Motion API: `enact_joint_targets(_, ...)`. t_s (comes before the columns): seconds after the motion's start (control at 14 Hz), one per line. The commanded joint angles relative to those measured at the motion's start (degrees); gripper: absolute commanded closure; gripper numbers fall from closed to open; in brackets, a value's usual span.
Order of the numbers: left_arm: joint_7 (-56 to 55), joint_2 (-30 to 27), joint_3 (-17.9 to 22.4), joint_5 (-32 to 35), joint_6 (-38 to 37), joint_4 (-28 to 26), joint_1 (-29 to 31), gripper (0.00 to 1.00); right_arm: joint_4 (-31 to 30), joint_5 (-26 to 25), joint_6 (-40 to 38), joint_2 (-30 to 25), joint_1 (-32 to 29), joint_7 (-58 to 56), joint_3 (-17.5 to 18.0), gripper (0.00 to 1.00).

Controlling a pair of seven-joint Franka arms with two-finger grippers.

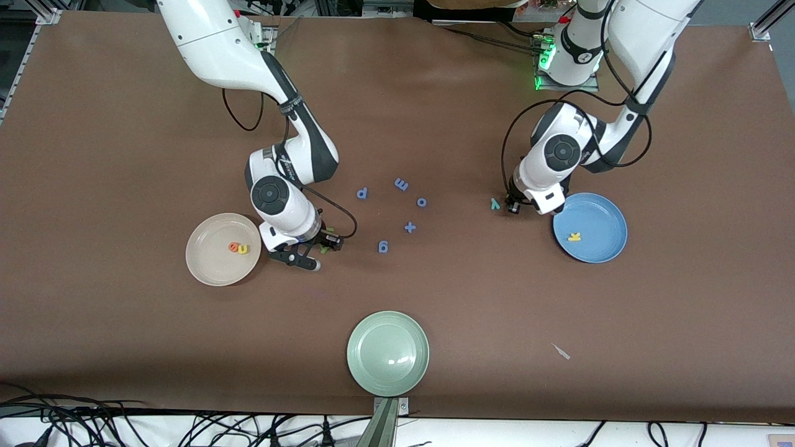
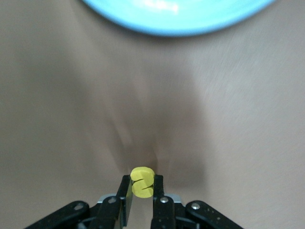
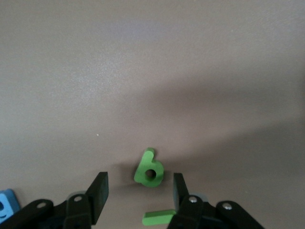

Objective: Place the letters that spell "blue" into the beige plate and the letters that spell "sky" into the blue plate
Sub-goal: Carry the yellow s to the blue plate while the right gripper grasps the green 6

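Note:
My left gripper (image 2: 142,185) is shut on the yellow s (image 2: 142,180), low over the table beside the blue plate (image 2: 176,19). In the front view that gripper (image 1: 513,208) sits between the teal y (image 1: 495,203) and the blue plate (image 1: 605,239), which holds the yellow k (image 1: 574,236). My right gripper (image 3: 138,190) stands open just above the table, with the green b (image 3: 149,169) lying ahead between its fingers and the green l (image 3: 159,217) beside one finger. The beige plate (image 1: 208,264) next to the right gripper (image 1: 329,242) holds the orange e (image 1: 234,248) and yellow u (image 1: 243,249).
Blue letters lie mid-table: p (image 1: 362,194), m (image 1: 401,184), o (image 1: 422,202), a plus (image 1: 409,227) and g (image 1: 383,247). A pale green plate (image 1: 387,354) sits near the front edge. A small pale scrap (image 1: 561,351) lies nearer the camera than the blue plate.

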Motion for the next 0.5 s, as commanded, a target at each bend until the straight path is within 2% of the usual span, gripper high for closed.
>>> enact_joint_targets(0.0, 3.5, -5.17, -0.32, 1.54, -5.63, 1.04, 4.11, 0.98, 0.95, 0.08, 1.58, 1.62, 1.29, 1.36, -0.5, 0.37)
enact_joint_targets(0.21, 13.41, -5.35, -0.24, 1.63, -6.44, 1.22, 10.69, 0.98, 0.5, -0.1, 1.77, 1.71, 1.38, 1.36, -0.59, 0.4)
enact_joint_targets(0.28, 17.1, -5.09, -0.06, 1.63, -6.35, 1.13, 12.54, 0.98, 0.33, -0.1, 1.77, 1.71, 1.38, 1.36, -0.59, 0.43)
enact_joint_targets(0.43, 22.04, -4.47, 0.03, 1.71, -5.73, 1.22, 16.24, 0.97, -0.02, -0.18, 1.77, 1.71, 1.29, 1.19, -0.67, 0.57)
